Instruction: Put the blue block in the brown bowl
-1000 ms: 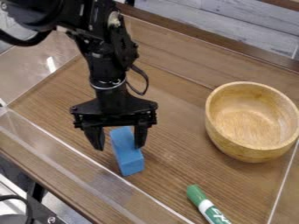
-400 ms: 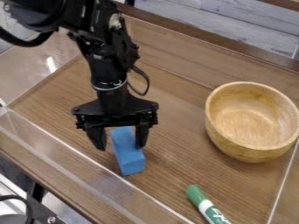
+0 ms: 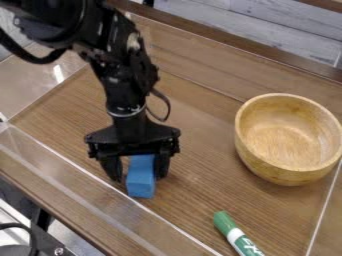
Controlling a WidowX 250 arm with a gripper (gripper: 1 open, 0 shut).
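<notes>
The blue block (image 3: 140, 176) lies on the wooden table at the lower centre, a small bright-blue brick. My gripper (image 3: 136, 168) points straight down over it, open, with one dark finger on each side of the block's upper end. Whether the fingers touch the block I cannot tell. The brown bowl (image 3: 289, 136) stands empty at the right, a round light wooden bowl with a thick rim, well apart from the gripper.
A green and white marker (image 3: 239, 238) lies near the front edge at the lower right. A clear raised wall (image 3: 54, 185) runs along the table's front and left sides. The black arm (image 3: 94, 45) reaches in from the upper left.
The gripper has sunk lower, so its open fingers now straddle the blue block more deeply. The block has turned a little, its near end shifting left; the bowl and marker have not moved.
</notes>
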